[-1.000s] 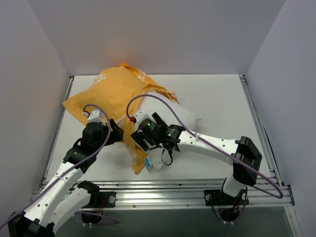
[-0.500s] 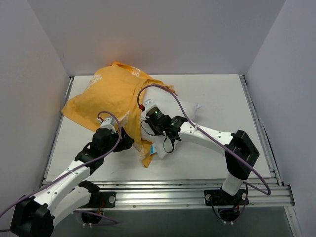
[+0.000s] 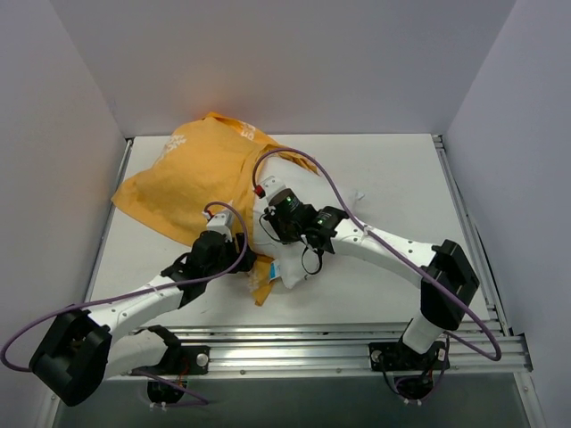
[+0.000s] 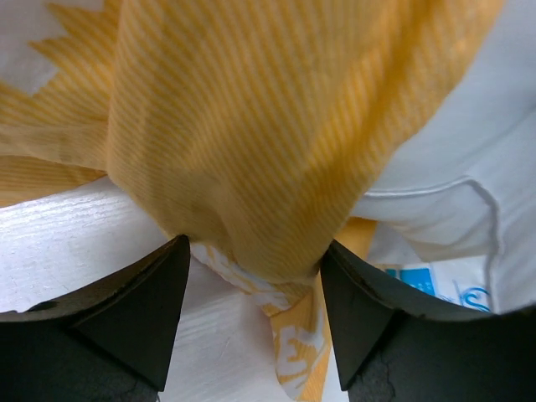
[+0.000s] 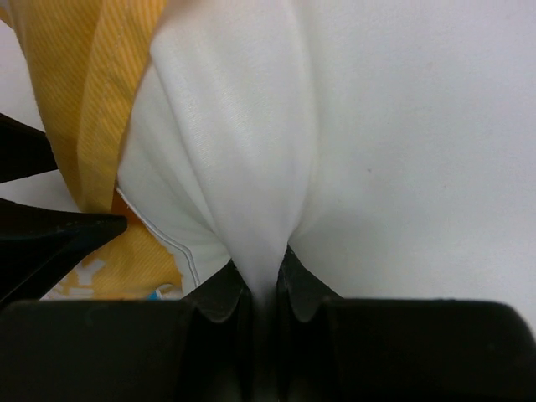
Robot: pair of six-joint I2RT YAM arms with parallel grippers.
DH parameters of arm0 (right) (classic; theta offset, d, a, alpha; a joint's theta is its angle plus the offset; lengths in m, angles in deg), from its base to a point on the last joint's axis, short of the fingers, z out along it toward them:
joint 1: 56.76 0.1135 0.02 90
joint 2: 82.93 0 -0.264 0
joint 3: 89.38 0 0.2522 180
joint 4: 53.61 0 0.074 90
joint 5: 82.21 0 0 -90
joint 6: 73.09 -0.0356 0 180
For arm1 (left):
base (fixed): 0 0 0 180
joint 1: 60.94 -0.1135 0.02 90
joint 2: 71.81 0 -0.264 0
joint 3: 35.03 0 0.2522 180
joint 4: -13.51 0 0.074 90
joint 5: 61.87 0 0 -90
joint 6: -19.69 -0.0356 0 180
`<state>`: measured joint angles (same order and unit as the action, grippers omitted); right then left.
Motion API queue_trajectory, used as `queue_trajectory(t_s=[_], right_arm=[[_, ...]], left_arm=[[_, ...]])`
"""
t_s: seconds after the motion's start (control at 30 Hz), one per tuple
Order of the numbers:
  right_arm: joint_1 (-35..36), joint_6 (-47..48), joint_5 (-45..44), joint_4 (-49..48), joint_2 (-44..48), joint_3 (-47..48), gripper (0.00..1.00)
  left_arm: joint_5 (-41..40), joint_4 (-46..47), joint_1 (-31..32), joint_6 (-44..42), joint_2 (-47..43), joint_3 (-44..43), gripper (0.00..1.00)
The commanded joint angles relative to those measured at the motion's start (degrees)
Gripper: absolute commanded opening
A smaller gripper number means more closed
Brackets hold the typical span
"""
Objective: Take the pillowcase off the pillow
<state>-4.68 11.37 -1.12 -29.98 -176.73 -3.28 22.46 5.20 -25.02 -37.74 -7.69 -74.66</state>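
The orange pillowcase (image 3: 192, 174) lies bunched at the back left and covers most of the pillow. A white corner of the pillow (image 3: 291, 275) with a blue tag (image 3: 275, 267) pokes out at the near side. My right gripper (image 3: 278, 234) is shut on a pinch of white pillow fabric (image 5: 377, 126), which runs down between its jaws (image 5: 264, 285). My left gripper (image 3: 248, 260) stands open around a hanging orange fold of the pillowcase (image 4: 251, 126). That fold touches both of its fingers, level with the gripper's tips (image 4: 255, 251). The pillow (image 4: 469, 151) and its tag (image 4: 419, 280) lie just to the right of the fold.
White walls close in the table on the left, back and right. An aluminium rail (image 3: 294, 337) runs along the near edge and another (image 3: 466, 214) along the right side. Purple cables loop over both arms. My two grippers sit close together at the pillow's near corner.
My left gripper has travelled right along the pillowcase's near edge to the fold beside the pillow corner. My right gripper has shut on the pillow, and the pillowcase has barely moved.
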Motion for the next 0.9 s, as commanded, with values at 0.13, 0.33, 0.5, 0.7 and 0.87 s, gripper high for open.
queue_trajectory(t_s=[0.13, 0.33, 0.5, 0.7, 0.87], right_arm=[[-0.1, -1.3, 3.5, 2.3, 6.1, 5.2, 0.00], [-0.1, -2.2, 7.6, 1.4, 9.3, 5.3, 0.00], [-0.2, -3.8, 7.2, 1.9, 19.4, 6.1, 0.00], [-0.6, -3.0, 5.1, 8.9, 30.7, 14.7, 0.00], [-0.6, -2.5, 8.2, 12.4, 39.4, 18.1, 0.00]], left_arm=[[-3.2, 3.2, 0.2, -1.0, 1.9, -3.0, 0.62], [-6.3, 4.3, 0.1, -0.4, 4.5, -5.0, 0.28], [-15.9, 1.8, -0.4, -0.6, 4.8, -8.2, 0.02], [-26.4, -1.6, -2.5, 3.2, 3.9, -10.2, 0.02], [-32.8, -2.6, -5.3, 6.8, 5.2, -11.5, 0.02]])
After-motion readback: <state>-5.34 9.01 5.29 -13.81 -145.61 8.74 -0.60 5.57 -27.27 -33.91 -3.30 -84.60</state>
